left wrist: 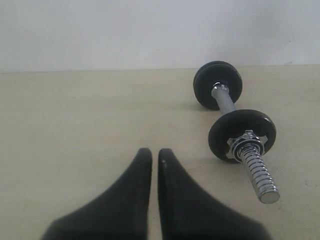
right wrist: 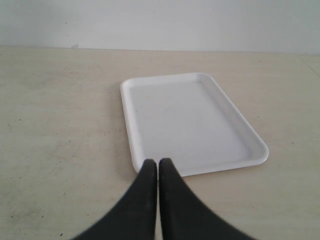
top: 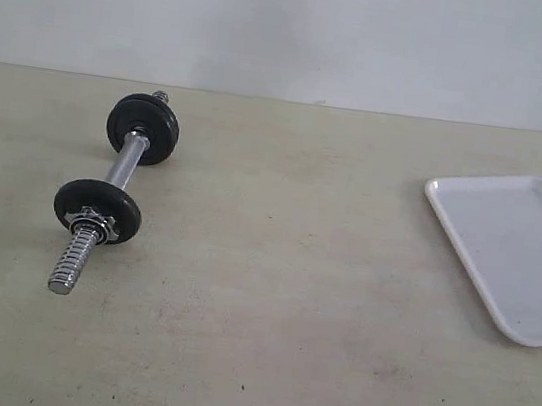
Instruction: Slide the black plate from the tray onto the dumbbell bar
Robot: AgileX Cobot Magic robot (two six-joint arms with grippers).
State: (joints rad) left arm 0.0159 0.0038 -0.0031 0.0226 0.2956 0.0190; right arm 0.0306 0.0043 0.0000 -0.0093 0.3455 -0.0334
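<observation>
The dumbbell bar (top: 128,158) (left wrist: 226,102) lies on the table at the left, its chrome threaded end (top: 71,261) pointing toward the front. A black disc (top: 99,207) (left wrist: 220,135) sits behind a silver collar nut (left wrist: 245,142) at the near end. A thicker black disc stack (top: 143,128) (left wrist: 205,85) sits at the far end. The white tray (top: 517,248) (right wrist: 190,120) at the right holds nothing; which disc on the bar is the black plate I cannot tell. My left gripper (left wrist: 155,152) is shut and empty, short of the bar. My right gripper (right wrist: 158,162) is shut and empty above the table, short of the tray.
The beige tabletop (top: 285,316) stretches between bar and tray, and a pale wall (top: 296,25) stands behind it. The tray runs past the right edge of the exterior view. Neither arm shows in that view.
</observation>
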